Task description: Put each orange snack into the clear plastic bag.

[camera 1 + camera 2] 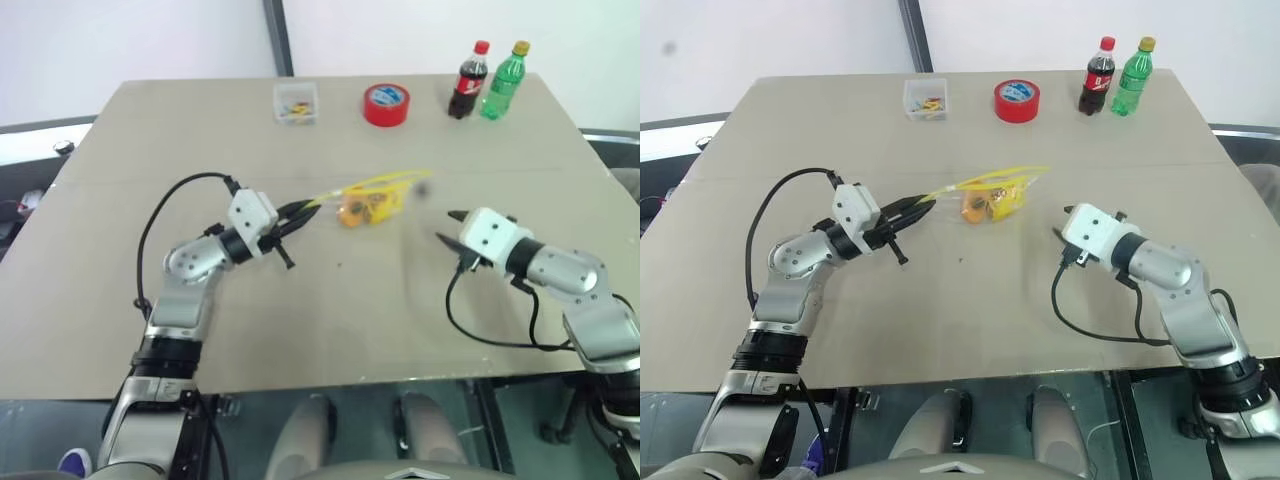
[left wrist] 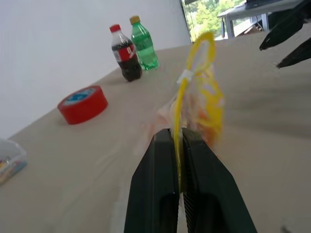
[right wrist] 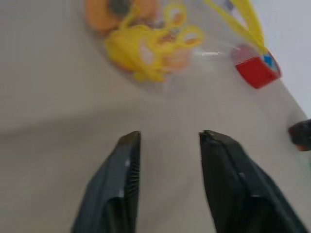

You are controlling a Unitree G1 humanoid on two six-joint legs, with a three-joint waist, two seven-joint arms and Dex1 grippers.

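Note:
The clear plastic bag (image 1: 378, 198), with its yellow strip and yellow print, stretches rightward over the middle of the table. My left gripper (image 1: 305, 210) is shut on the yellow strip (image 2: 181, 104) at the bag's mouth end. An orange snack (image 1: 351, 212) shows through the plastic inside the bag. More orange beside it is blurred behind the print (image 3: 146, 48). My right gripper (image 1: 447, 228) stands open and empty to the right of the bag, apart from it, its fingers (image 3: 127, 160) pointing toward it.
At the table's far edge stand a small clear box (image 1: 296, 103), a red tape roll (image 1: 386, 104), a cola bottle (image 1: 468, 80) and a green bottle (image 1: 503, 80). Bare tabletop (image 1: 340, 310) lies between the arms and toward the near edge.

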